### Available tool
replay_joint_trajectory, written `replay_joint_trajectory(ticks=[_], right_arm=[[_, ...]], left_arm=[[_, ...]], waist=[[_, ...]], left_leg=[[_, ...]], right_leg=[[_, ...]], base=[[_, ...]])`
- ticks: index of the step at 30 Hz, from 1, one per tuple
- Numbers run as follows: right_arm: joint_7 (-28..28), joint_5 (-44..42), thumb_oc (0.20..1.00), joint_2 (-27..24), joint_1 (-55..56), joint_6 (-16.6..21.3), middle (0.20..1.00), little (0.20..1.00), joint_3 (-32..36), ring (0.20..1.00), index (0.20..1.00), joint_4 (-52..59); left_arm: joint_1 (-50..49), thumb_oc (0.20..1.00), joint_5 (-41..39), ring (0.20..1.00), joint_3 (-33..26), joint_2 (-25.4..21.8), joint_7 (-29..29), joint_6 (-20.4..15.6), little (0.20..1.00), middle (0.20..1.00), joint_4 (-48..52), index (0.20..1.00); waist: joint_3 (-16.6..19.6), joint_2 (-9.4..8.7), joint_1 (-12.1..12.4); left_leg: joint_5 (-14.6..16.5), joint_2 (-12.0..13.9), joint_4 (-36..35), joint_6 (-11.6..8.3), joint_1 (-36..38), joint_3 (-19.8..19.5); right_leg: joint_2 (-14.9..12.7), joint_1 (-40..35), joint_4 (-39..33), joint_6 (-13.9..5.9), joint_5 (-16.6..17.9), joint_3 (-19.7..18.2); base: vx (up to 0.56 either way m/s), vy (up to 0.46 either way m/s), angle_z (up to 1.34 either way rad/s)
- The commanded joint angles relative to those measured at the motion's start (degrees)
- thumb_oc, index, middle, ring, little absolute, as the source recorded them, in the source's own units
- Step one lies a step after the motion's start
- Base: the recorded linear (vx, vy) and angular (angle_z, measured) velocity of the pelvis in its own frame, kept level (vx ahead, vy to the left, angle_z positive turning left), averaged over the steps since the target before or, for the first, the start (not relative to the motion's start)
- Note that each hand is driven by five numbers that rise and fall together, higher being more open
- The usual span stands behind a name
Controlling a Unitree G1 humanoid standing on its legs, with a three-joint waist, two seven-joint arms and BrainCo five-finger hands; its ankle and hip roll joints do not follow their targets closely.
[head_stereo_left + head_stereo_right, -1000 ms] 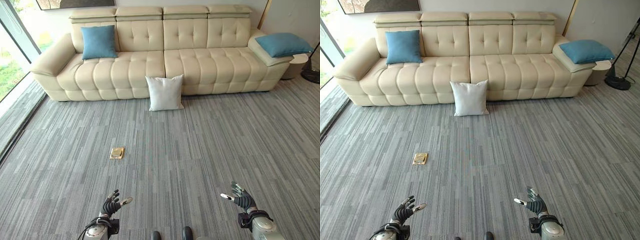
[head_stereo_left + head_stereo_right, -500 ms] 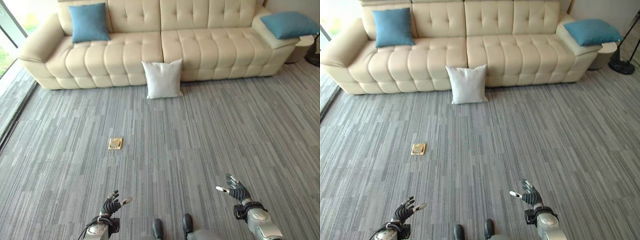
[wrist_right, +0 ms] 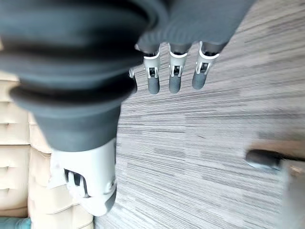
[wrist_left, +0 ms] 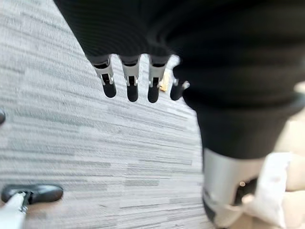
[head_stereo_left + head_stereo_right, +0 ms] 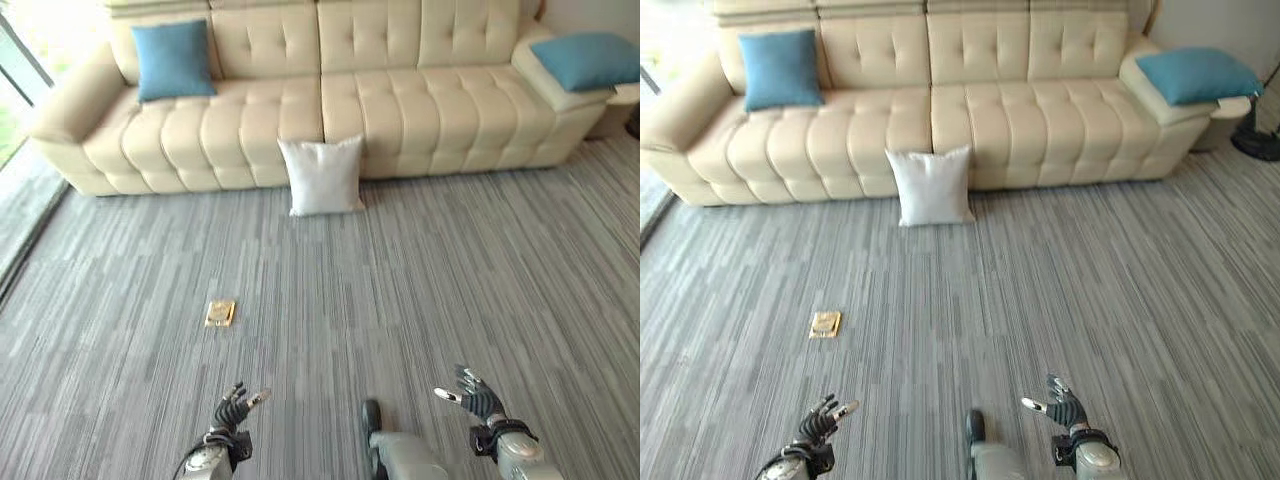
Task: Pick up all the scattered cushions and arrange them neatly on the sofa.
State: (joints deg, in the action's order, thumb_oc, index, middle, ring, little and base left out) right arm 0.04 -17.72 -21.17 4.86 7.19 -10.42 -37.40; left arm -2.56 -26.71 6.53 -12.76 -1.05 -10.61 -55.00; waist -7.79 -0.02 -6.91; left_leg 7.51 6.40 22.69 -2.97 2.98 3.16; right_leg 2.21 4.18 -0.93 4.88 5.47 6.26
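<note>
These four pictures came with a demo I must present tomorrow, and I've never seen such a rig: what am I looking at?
It is a two-legged humanoid robot. The two wide pictures come from a stereo camera on its head, looking down at a carpeted room; the two close ones come from cameras on its wrists. Low in the wide views are the left robot hand and the right robot hand, both open and holding nothing. Ahead stands a cream sofa. A white cushion stands on the carpet, leaning against the sofa's front. One blue cushion sits on the seat, another blue cushion on the far armrest. A small brass floor plate lies in the carpet.
</note>
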Motion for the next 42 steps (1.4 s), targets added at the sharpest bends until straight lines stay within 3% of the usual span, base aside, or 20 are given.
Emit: replay_joint_trajectory(ticks=[1, 4, 7, 8, 9, 11, 12, 15, 17, 23, 24, 25, 26, 28, 31, 33, 37, 38, 41, 42], right_arm=[[0.2, -2.8, 1.000, -1.8, -2.5, 2.2, 1.000, 1.000, 0.9, 1.000, 1.000, 3.4], [0.3, -3.1, 1.000, -2.0, -1.7, 1.7, 1.000, 1.000, 1.0, 1.000, 1.000, 3.8], [0.5, -3.0, 1.000, -2.3, -1.2, 1.5, 1.000, 1.000, 1.4, 1.000, 1.000, 3.8], [0.5, -3.0, 1.000, -2.3, -0.9, 1.5, 1.000, 1.000, 1.4, 1.000, 1.000, 3.3], [0.4, -3.0, 1.000, -2.3, -0.9, 1.5, 1.000, 1.000, 1.2, 1.000, 1.000, 3.1], [-0.2, -3.1, 1.000, -2.0, -1.1, 1.4, 1.000, 1.000, 1.0, 1.000, 1.000, 2.5], [-0.5, -2.8, 1.000, -1.5, -1.6, 1.1, 1.000, 1.000, 0.5, 1.000, 1.000, 1.3], [0.3, -1.2, 1.000, -1.3, -1.3, 1.0, 1.000, 1.000, -0.3, 1.000, 1.000, 2.7], [0.3, -1.1, 1.000, -0.8, -1.8, 0.8, 1.000, 1.000, -0.6, 1.000, 1.000, 2.0], [1.1, -0.5, 1.000, 0.2, -2.4, 0.7, 1.000, 1.000, -1.2, 1.000, 1.000, 1.9], [1.2, -0.2, 1.000, 0.5, -3.0, 0.6, 1.000, 1.000, -1.2, 1.000, 1.000, 1.7], [1.2, -0.2, 1.000, 0.5, -3.0, 0.6, 1.000, 1.000, -1.2, 1.000, 1.000, 1.7], [1.1, 0.1, 1.000, 0.8, -3.0, 0.7, 1.000, 1.000, -1.2, 1.000, 1.000, 1.7], [1.1, 0.0, 1.000, 1.3, -2.8, 0.6, 1.000, 1.000, -1.3, 1.000, 1.000, 1.3], [1.1, -0.4, 1.000, 1.2, -3.0, 0.4, 1.000, 1.000, -1.4, 1.000, 1.000, 1.0], [0.9, -0.9, 1.000, 0.9, -3.5, 0.6, 1.000, 1.000, -1.7, 1.000, 1.000, 1.0], [0.5, -0.2, 1.000, 0.7, -4.3, 0.4, 1.000, 1.000, -1.7, 1.000, 1.000, 0.9], [0.6, -1.2, 1.000, 0.7, -3.5, 0.9, 1.000, 1.000, -1.4, 1.000, 1.000, 1.0], [0.6, -1.9, 1.000, 0.7, -3.1, 1.1, 1.000, 1.000, -1.1, 1.000, 1.000, 0.8], [0.6, -3.1, 1.000, 0.7, -2.3, 1.4, 1.000, 1.000, -0.5, 1.000, 1.000, 1.2]], left_arm=[[4.6, 1.000, -3.1, 1.000, -0.4, -2.2, 0.8, -1.4, 1.000, 1.000, 3.0, 1.000], [4.3, 1.000, -3.0, 1.000, -0.3, -2.2, 0.9, -1.0, 1.000, 1.000, 3.7, 1.000], [3.2, 1.000, -2.6, 1.000, 0.3, -2.0, 1.1, -0.8, 1.000, 1.000, 4.5, 1.000], [2.8, 1.000, -2.2, 1.000, 0.7, -1.7, 1.1, -0.5, 1.000, 1.000, 4.3, 1.000], [2.7, 1.000, -2.1, 1.000, 0.9, -1.7, 1.1, -0.4, 1.000, 1.000, 4.3, 1.000], [3.0, 1.000, -1.5, 1.000, 1.1, -1.7, 0.8, -0.5, 1.000, 1.000, 3.7, 1.000], [3.6, 1.000, -1.0, 1.000, 1.1, -1.6, 0.6, -0.6, 1.000, 1.000, 2.0, 1.000], [2.3, 1.000, -1.0, 1.000, 0.7, -1.4, 1.1, -0.7, 1.000, 1.000, 2.4, 1.000], [2.5, 1.000, -0.4, 1.000, 0.5, -1.9, 0.8, -0.7, 1.000, 1.000, 2.1, 1.000], [2.2, 1.000, 0.9, 1.000, 0.2, -3.0, 1.0, -0.5, 1.000, 1.000, 2.3, 1.000], [2.3, 1.000, 0.7, 1.000, 0.2, -3.2, 0.7, -0.4, 1.000, 1.000, 2.5, 1.000], [2.3, 1.000, 0.7, 1.000, 0.2, -3.2, 0.7, -0.4, 1.000, 1.000, 2.5, 1.000], [2.7, 1.000, 0.9, 1.000, 0.3, -3.3, 0.4, -0.5, 1.000, 1.000, 2.5, 1.000], [3.1, 1.000, 0.5, 1.000, 0.6, -3.2, 0.3, -0.7, 1.000, 1.000, 3.4, 1.000], [3.2, 1.000, 0.2, 1.000, 1.3, -3.1, 0.4, -1.0, 1.000, 1.000, 4.5, 1.000], [3.6, 1.000, -0.1, 1.000, 1.2, -3.2, 0.3, -1.1, 1.000, 1.000, 5.4, 1.000], [5.9, 1.000, 0.1, 1.000, 1.7, -3.0, 0.5, -1.5, 1.000, 1.000, 5.2, 1.000], [5.5, 1.000, 0.7, 1.000, 1.9, -2.7, 0.6, -1.6, 1.000, 1.000, 4.9, 1.000], [5.3, 1.000, 0.3, 1.000, 2.1, -2.1, 0.4, -1.6, 1.000, 1.000, 5.1, 1.000], [5.3, 1.000, -0.3, 1.000, 2.3, -2.0, 0.6, -1.8, 1.000, 1.000, 5.3, 1.000]], waist=[[-3.2, -0.90, -1.0], [-4.0, -2.76, 0.7], [-4.5, -3.56, 2.0], [-4.4, -2.83, 2.5], [-4.4, -2.32, 2.8], [-4.6, -2.30, 3.5], [-4.3, -2.20, 4.2], [-2.5, -1.39, 4.8], [-1.8, -2.06, 4.8], [-0.4, -3.47, 5.4], [-1.1, -3.36, 5.2], [-1.1, -3.39, 5.3], [-1.8, -2.83, 4.5], [-2.6, -1.02, 3.5], [-3.5, 0.10, 1.8], [-4.0, -0.38, 0.7], [-4.1, -0.65, -1.1], [-2.7, -0.83, -1.2], [-2.3, -0.50, -1.4], [-2.1, -0.28, -1.7]], left_leg=[[-9.6, -0.5, 1.8, -1.67, 3.2, -1.5], [-7.1, -0.6, 3.2, -0.01, -2.2, 0.2], [-2.2, -1.8, -4.2, 1.07, -6.4, 1.2], [-4.8, -1.6, -13.6, 0.44, -9.2, 1.2], [-7.3, -1.6, -17.6, 0.06, -10.2, 1.4], [-9.0, -2.8, -24.2, -0.13, -12.2, 3.2], [-10.1, -3.6, -26.1, -0.17, -13.8, 4.6], [-12.2, -4.3, -26.2, 0.69, -12.4, 2.8], [-11.3, -4.8, -24.7, 1.45, -11.5, 3.2], [-6.6, -7.1, -23.9, 4.26, -7.2, 4.5], [-5.3, -7.8, -24.0, 5.52, -5.1, 4.5], [-5.3, -7.8, -24.0, 5.53, -5.1, 4.6], [-4.4, -7.9, -24.5, 6.28, -3.3, 4.6], [-3.5, -7.0, -25.9, 6.37, -0.4, 3.6], [-2.6, -6.8, -26.9, 5.84, 2.6, 2.2], [-1.7, -7.5, -27.5, 5.32, 4.9, 1.0], [1.2, -7.6, -27.6, 3.99, 8.8, -0.8], [2.7, -7.1, -27.1, 3.35, 10.5, -1.0], [2.4, -5.8, -26.1, 2.27, 11.0, -1.3], [0.3, -4.2, -21.5, 0.43, 9.9, -1.0]], right_leg=[[-2.5, -1.8, 2.8, -3.76, -8.5, -3.9], [-3.9, -5.5, 1.6, -3.52, -9.9, -4.8], [-5.0, -8.4, 0.3, -4.60, -10.9, -5.5], [-4.8, -10.7, -0.7, -5.24, -12.1, -5.4], [-4.4, -11.9, -1.1, -5.37, -12.5, -5.4], [-4.4, -14.7, -2.6, -5.86, -13.3, -5.5], [-4.2, -16.2, -3.4, -6.40, -13.4, -6.7], [-4.9, -18.4, -3.3, -7.55, -14.3, -8.5], [-6.2, -17.9, -1.6, -8.17, -14.2, -9.9], [-8.3, -14.3, 10.6, -11.02, -9.3, -12.7], [-8.5, -10.3, 19.1, -12.67, -3.3, -13.0], [-8.5, -10.1, 19.3, -12.68, -3.4, -13.1], [-8.6, -7.2, 25.1, -13.72, 0.9, -12.6], [-7.4, -1.3, 27.8, -11.91, -1.6, -11.0], [-5.3, 2.3, 19.6, -10.08, -8.4, -7.3], [-4.0, 4.1, 9.6, -10.40, -7.5, -6.6], [-3.2, 5.4, -1.2, -11.09, -4.1, -4.4], [-3.3, 3.4, -1.2, -9.68, -3.6, -4.4], [-3.2, 2.2, -0.3, -8.91, -3.6, -4.1], [-2.9, 0.6, 0.3, -7.85, -4.6, -3.8]], base=[[0.28, -0.163, -0.21], [0.28, -0.097, -0.19], [0.32, 0.027, -0.17], [0.42, 0.104, -0.31], [0.47, 0.100, -0.27], [0.39, 0.095, -0.06], [0.44, 0.173, -0.20], [0.40, 0.190, -0.51], [0.34, 0.187, -0.64], [0.28, 0.145, -0.35], [0.11, 0.070, 0.05], [0.23, 0.137, 0.29], [0.20, 0.115, 0.44], [0.30, 0.119, 0.38], [0.30, 0.008, 0.43], [0.29, -0.073, 0.25], [0.35, -0.131, 0.53], [0.49, -0.240, 0.75], [0.28, -0.163, 0.52], [0.16, -0.112, 0.50]])
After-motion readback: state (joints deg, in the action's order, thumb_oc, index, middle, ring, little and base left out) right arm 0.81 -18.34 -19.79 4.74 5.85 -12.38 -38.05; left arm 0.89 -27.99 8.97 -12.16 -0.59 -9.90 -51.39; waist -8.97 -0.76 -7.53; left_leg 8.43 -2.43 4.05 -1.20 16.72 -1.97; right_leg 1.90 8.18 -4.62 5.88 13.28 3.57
